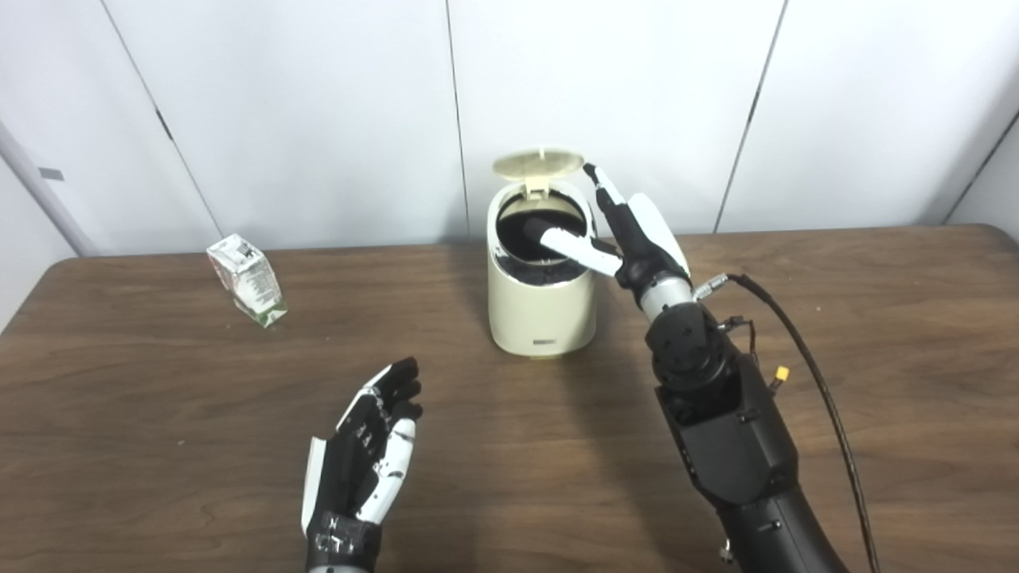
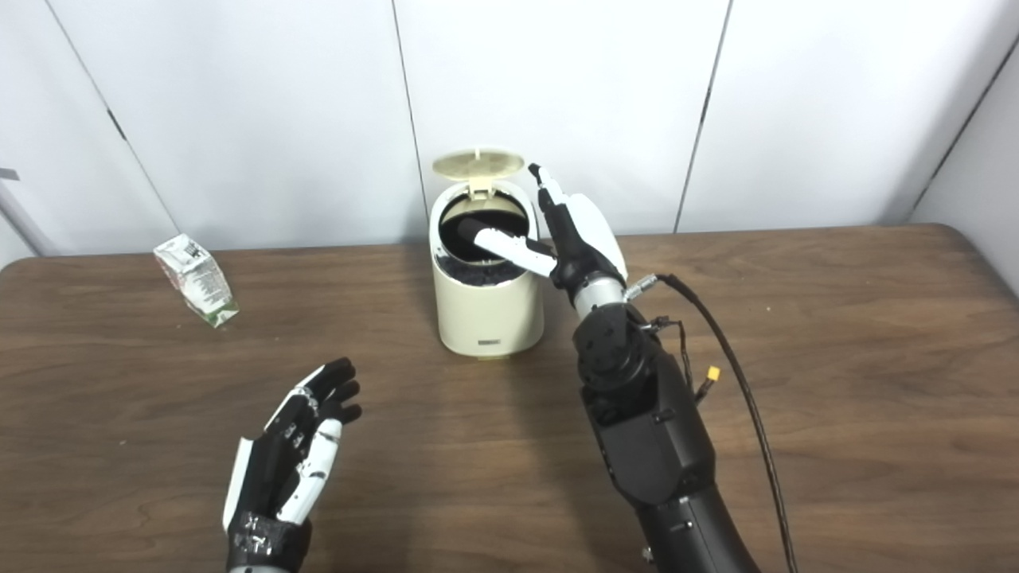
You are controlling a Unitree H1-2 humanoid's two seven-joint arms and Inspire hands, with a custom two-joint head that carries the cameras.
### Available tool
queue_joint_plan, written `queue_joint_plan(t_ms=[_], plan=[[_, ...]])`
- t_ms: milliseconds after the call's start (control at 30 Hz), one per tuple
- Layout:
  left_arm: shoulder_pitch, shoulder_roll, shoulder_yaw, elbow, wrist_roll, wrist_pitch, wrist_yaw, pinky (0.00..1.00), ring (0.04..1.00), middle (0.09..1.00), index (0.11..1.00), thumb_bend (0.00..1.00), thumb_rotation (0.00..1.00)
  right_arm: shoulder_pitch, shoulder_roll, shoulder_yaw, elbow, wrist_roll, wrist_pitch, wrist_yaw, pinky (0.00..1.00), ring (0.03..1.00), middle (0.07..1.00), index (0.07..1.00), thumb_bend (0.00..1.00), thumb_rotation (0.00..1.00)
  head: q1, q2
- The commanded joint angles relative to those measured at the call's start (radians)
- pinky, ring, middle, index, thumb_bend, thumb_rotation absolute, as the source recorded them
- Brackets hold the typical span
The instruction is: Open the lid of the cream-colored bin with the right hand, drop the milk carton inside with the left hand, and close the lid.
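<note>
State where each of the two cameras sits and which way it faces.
Left eye view: on the head, looking down and forward at the table; both arms enter from below.
Right eye view: beside it, shifted slightly right; same aim, same arms.
Shared: bin, raised lid, milk carton, open left hand, right hand at the bin's rim.

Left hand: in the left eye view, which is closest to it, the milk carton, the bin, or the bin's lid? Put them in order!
From the left hand:
1. Milk carton, far left on the table.
2. Cream bin, middle, beside the right hand.
3. Lid, flipped up behind the bin's opening.
</note>
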Motion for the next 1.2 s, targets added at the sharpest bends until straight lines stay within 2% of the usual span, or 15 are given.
queue_joint_plan(t_ms=[0,200,400,500,633,667,700,733,767,833,900,933,1033,1167], plan=[[0.005,-0.008,0.001,0.002,-0.011,-0.051,-0.001,0.8,0.843,0.852,0.837,0.15,0.45,-0.039,-0.004,-0.005,-0.028,-0.006,-0.002,-0.001,0.98,1.0,1.0,1.0,0.96,0.86,0.0,-0.002],[0.006,-0.007,-0.002,0.009,-0.003,-0.061,-0.001,0.79,0.841,0.85,0.83,0.16,0.46,-0.027,-0.025,0.004,-0.042,0.017,-0.011,-0.016,0.98,1.0,1.0,1.0,0.95,0.86,0.0,-0.006],[0.007,-0.012,-0.003,0.015,-0.003,-0.07,0.002,0.79,0.84,0.848,0.832,0.15,0.44,0.047,-0.044,0.02,-0.166,0.009,-0.042,-0.049,0.98,1.0,1.0,1.0,0.95,0.87,0.003,-0.01],[0.005,-0.014,-0.001,0.023,-0.002,-0.076,0.006,0.79,0.837,0.845,0.823,0.15,0.42,0.114,-0.036,0.004,-0.251,0.025,-0.058,-0.082,0.97,1.0,1.0,1.0,0.88,0.77,0.004,-0.014],[0.005,-0.014,0.002,0.019,-0.009,-0.063,0.005,0.79,0.837,0.847,0.827,0.15,0.42,0.17,-0.024,-0.017,-0.283,0.043,-0.105,-0.146,0.92,0.991,1.0,1.0,0.78,0.67,0.002,-0.014],[0.005,-0.013,0.004,0.018,-0.016,-0.064,0.004,0.79,0.837,0.847,0.827,0.15,0.43,0.222,-0.022,-0.039,-0.297,0.083,-0.165,-0.176,0.92,0.991,1.0,1.0,0.77,0.66,0.002,-0.014],[0.006,-0.011,0.007,0.017,-0.019,-0.063,0.004,0.78,0.835,0.848,0.83,0.15,0.42,0.277,-0.024,-0.058,-0.312,0.129,-0.234,-0.201,0.82,0.925,0.946,0.943,0.58,0.58,0.0,-0.013],[0.006,-0.009,0.008,0.016,-0.02,-0.061,0.003,0.78,0.835,0.847,0.831,0.15,0.41,0.324,-0.025,-0.074,-0.328,0.168,-0.29,-0.219,0.76,0.873,0.896,0.897,0.43,0.53,0.0,-0.014],[0.006,-0.007,0.009,0.014,-0.021,-0.059,0.003,0.78,0.834,0.847,0.833,0.16,0.4,0.352,-0.026,-0.084,-0.336,0.192,-0.328,-0.23,0.72,0.834,0.855,0.857,0.33,0.5,0.0,-0.014],[0.006,-0.003,0.012,0.007,-0.026,-0.047,0.001,0.78,0.835,0.851,0.838,0.16,0.4,0.428,-0.042,-0.092,-0.36,0.233,-0.431,-0.242,0.68,0.791,0.815,0.814,0.25,0.48,-0.001,-0.013],[0.007,-0.001,0.016,0.002,-0.031,-0.039,-0.002,0.78,0.835,0.855,0.843,0.16,0.41,0.482,-0.053,-0.1,-0.375,0.266,-0.502,-0.244,0.66,0.761,0.788,0.786,0.21,0.45,0.0,-0.015],[0.007,-0.001,0.017,0.0,-0.033,-0.036,-0.003,0.78,0.836,0.855,0.845,0.16,0.41,0.499,-0.056,-0.103,-0.38,0.28,-0.524,-0.241,0.64,0.748,0.78,0.777,0.2,0.37,0.0,-0.015],[0.005,0.005,0.018,0.002,-0.031,-0.04,-0.008,0.79,0.837,0.856,0.845,0.15,0.4,0.564,-0.069,-0.113,-0.395,0.327,-0.598,-0.233,0.6,0.731,0.771,0.769,0.19,0.29,0.006,-0.018],[0.003,0.009,0.02,0.001,-0.028,-0.04,-0.01,0.79,0.839,0.857,0.841,0.16,0.39,0.631,-0.06,-0.121,-0.423,0.382,-0.607,-0.218,0.63,0.732,0.769,0.757,0.19,0.27,0.008,-0.015]])
